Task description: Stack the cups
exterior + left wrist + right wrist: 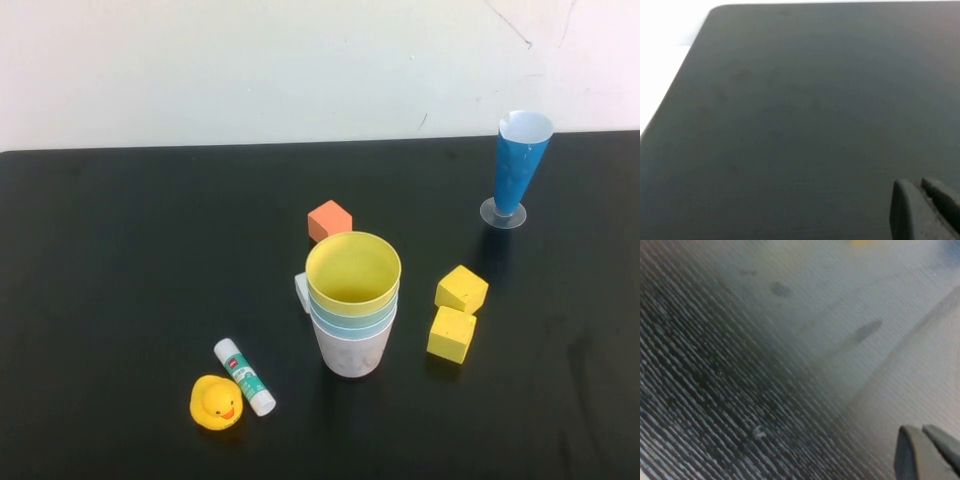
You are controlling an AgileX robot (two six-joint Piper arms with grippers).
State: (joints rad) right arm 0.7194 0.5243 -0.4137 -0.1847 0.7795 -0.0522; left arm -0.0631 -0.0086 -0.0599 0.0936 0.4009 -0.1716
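The cups stand nested in one upright stack in the middle of the black table. The yellow cup is innermost on top, with the pale green rim and the light blue band under it. The pale pink cup is outermost at the bottom. Neither arm shows in the high view. My left gripper is shut and empty over bare table near a corner. My right gripper is shut and empty over bare table. No cup shows in either wrist view.
An orange cube sits behind the stack and a white cube peeks out at its left. Two yellow cubes lie to the right. A glue stick and a rubber duck lie at the front left. A tall blue cone stands at the back right.
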